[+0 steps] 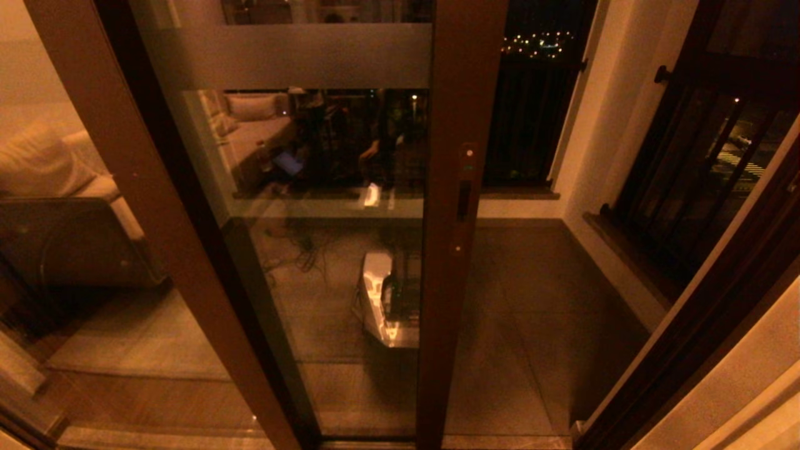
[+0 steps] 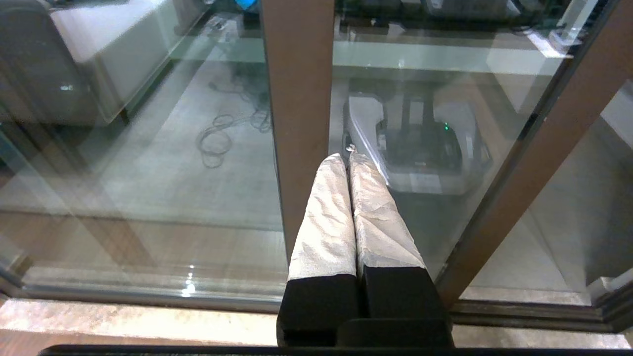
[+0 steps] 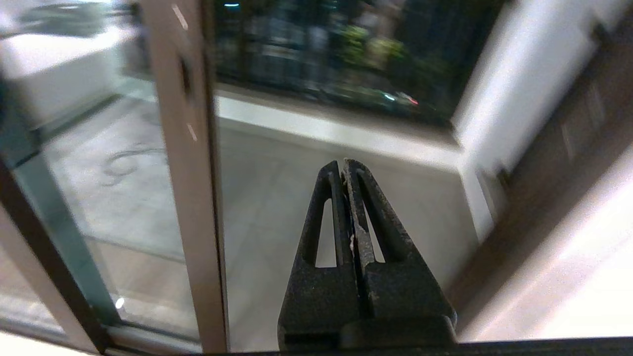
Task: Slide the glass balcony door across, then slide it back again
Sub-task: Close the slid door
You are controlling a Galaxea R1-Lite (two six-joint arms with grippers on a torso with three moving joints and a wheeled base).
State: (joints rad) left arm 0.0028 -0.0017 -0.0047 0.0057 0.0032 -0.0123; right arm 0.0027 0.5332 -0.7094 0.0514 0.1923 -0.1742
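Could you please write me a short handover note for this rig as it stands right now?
Left gripper: jaws shut, empty, parked low before the glass.
Right gripper: jaws shut, empty, pointing at the open gap beside the door's edge, touching nothing.
The glass balcony door stands partly across, with open balcony floor to its right; its handle sits on the right stile.
Done: no contact with the door yet.
Left: reach the handle or stile, slide the door across, slide it back.
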